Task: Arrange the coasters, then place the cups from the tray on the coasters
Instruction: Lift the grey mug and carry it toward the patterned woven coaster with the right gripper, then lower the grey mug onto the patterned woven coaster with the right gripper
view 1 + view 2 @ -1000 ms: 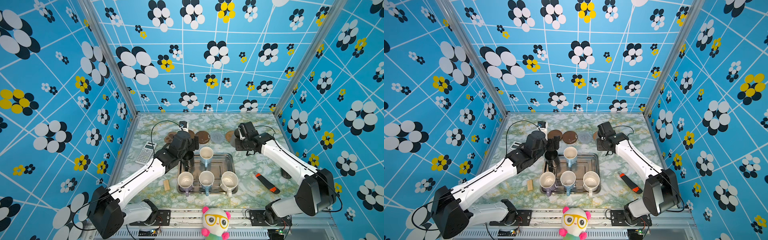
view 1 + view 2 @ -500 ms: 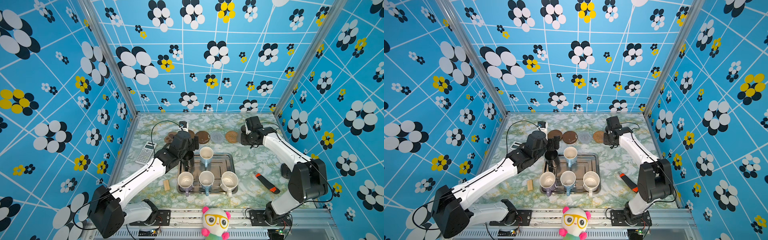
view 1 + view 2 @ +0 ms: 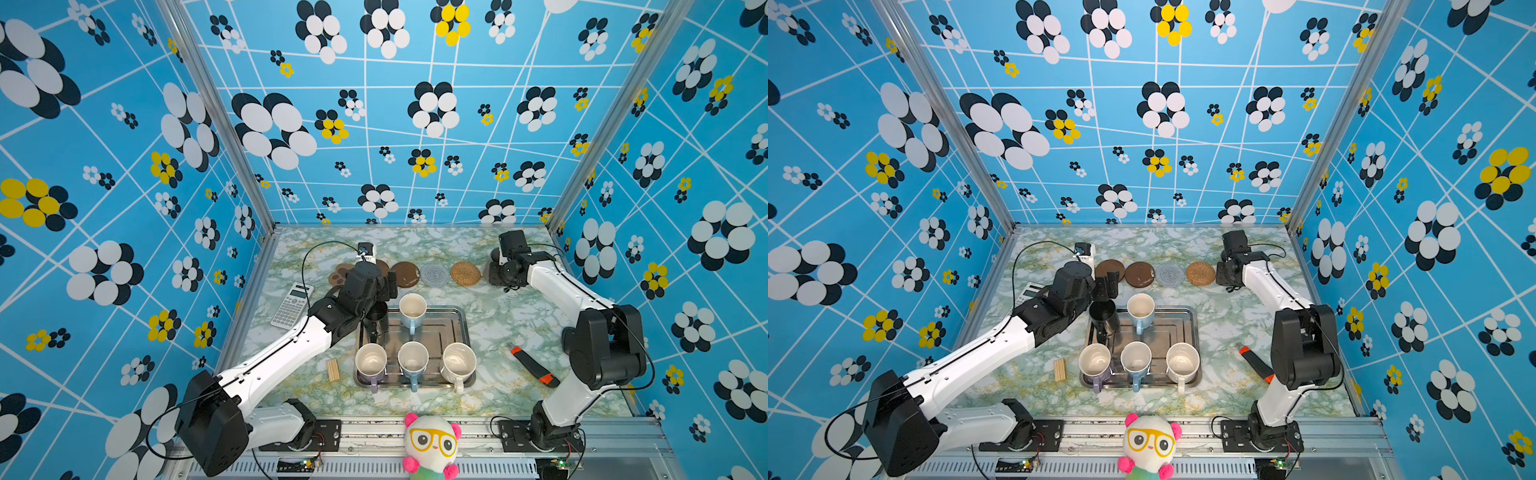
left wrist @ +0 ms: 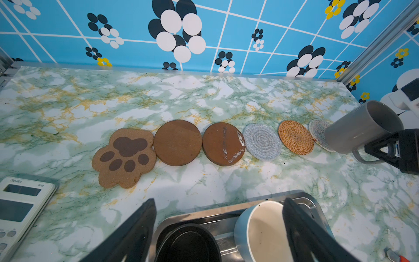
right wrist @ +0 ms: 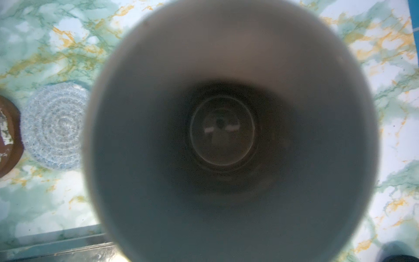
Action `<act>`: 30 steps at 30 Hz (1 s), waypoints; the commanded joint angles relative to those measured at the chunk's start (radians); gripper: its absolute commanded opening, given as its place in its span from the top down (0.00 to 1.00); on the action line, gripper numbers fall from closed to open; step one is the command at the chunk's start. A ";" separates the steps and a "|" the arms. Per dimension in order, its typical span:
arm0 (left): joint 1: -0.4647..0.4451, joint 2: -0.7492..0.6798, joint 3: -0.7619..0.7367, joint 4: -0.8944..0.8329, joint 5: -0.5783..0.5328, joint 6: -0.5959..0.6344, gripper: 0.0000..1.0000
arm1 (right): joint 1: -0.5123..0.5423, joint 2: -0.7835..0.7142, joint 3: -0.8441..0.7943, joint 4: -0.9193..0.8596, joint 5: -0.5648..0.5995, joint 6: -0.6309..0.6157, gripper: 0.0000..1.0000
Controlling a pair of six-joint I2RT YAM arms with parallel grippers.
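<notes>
Bench [image 3: 494, 324], marbled green. Coasters, six, in one row along the far edge, left to right: paw coaster [image 4: 124, 156], plain brown disc [image 4: 177, 142], scratched brown disc [image 4: 223, 147], grey-blue round [image 4: 261, 141], rattan round [image 4: 295, 137], beige round [image 4: 318, 133], the last partly covered. Grey mug [image 4: 360, 127]: tilted, at the right end of the row over the beige round; contact with it cannot be told. Right pincer [image 4: 374, 149]: clamped on the grey mug. Tray [image 3: 465, 322]: mid-bench toward the front edge, five mugs upright in it; black mug [image 3: 376, 316] and blue mug [image 3: 412, 309] on its far side, lavender mug [image 3: 371, 361], second blue mug [image 3: 412, 359] and white mug [image 3: 458, 361] on its near side. Left pincer [image 4: 218, 204]: spread wide, empty, above the tray's far-left corner, black mug below it. Calculator [image 3: 292, 305] near the left edge; wooden sticks [image 3: 333, 370] just left of the tray; orange-black tool [image 3: 534, 365] right of it; plush toy [image 3: 432, 440] beyond the front edge.
</notes>
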 commanded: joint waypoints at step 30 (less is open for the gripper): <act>0.015 -0.026 -0.015 -0.005 -0.032 -0.006 0.12 | -0.069 0.116 0.123 0.110 0.052 -0.011 1.00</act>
